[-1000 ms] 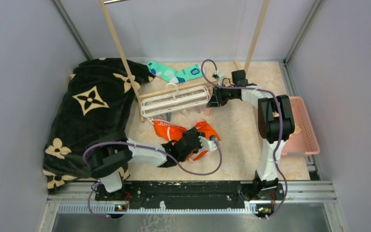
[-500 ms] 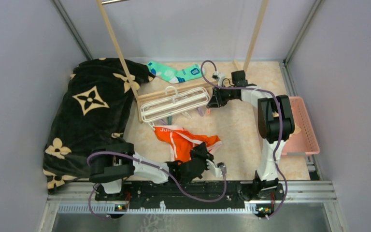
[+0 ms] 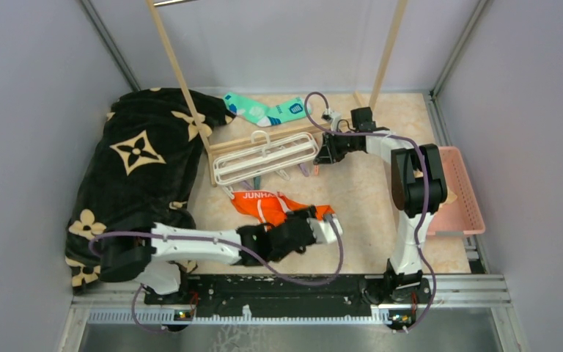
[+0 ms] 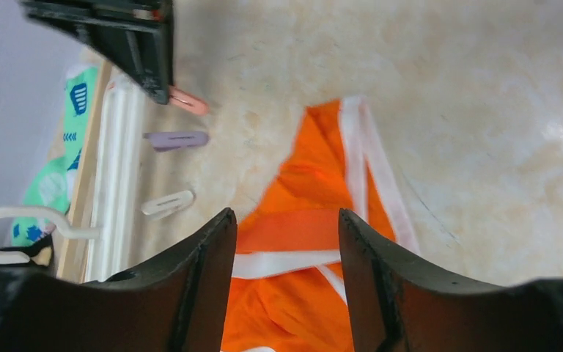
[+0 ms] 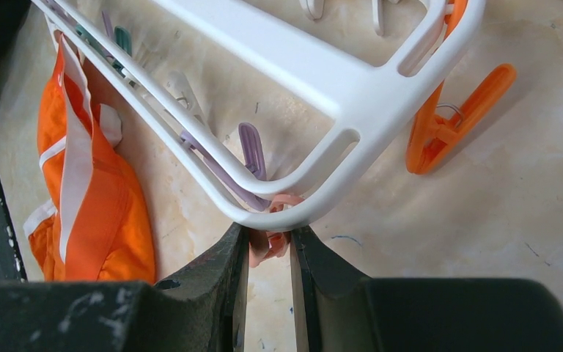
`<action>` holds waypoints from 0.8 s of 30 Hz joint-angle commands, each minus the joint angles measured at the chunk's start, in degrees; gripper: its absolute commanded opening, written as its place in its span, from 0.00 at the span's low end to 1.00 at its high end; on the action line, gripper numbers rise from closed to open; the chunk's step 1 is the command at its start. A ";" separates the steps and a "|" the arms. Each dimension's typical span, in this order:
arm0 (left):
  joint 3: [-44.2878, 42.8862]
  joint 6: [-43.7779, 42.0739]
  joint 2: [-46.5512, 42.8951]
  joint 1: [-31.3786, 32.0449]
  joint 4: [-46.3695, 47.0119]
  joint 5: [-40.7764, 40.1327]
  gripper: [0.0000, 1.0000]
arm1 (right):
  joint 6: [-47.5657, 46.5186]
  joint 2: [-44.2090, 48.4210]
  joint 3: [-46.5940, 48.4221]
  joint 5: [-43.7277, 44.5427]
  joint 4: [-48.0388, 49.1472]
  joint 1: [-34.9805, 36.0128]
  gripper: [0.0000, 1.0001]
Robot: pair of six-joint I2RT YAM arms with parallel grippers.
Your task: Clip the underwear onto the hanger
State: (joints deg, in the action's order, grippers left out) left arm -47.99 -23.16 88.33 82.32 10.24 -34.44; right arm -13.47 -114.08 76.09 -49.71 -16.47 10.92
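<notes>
Beige marble-look tabletop (image 3: 359, 198), top view: bright orange boxer briefs (image 3: 264, 205) lie mid-table, white plastic frame hanger (image 3: 264, 155) at their 12 o'clock, left gripper (image 3: 328, 227) at their 4 o'clock edge. Left wrist: fingers (image 4: 205, 271) apart, nothing between, orange cloth below. Right wrist: right gripper (image 5: 267, 238) pinched on salmon-pink clip (image 5: 264, 248) at hanger corner.

On your left, a black plush blanket with beige flower motifs (image 3: 139, 161) lies heaped on the beige marbled worktop (image 3: 359, 198). At the back you'll see a teal patterned sock (image 3: 264, 110) between the posts of a tall wooden rack (image 3: 179, 73). A pink slatted plastic basket (image 3: 465, 191) sits at the right edge.
</notes>
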 commanded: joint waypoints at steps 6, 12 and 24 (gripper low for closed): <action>-3.93 8.89 -10.71 -18.28 -8.83 22.12 0.68 | -0.30 2.08 0.82 -2.19 1.27 1.26 0.00; -2.33 -2.53 -10.35 -28.34 -16.08 52.88 0.69 | -0.27 2.71 0.37 -2.56 1.34 1.34 0.00; 0.86 -31.69 -5.98 -31.87 -15.31 58.33 0.75 | -0.92 3.51 -0.16 -2.71 0.85 1.56 0.00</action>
State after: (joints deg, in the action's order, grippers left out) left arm -47.16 -41.25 80.09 51.27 -2.24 19.94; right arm -13.50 -114.06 75.72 -50.30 -17.26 11.05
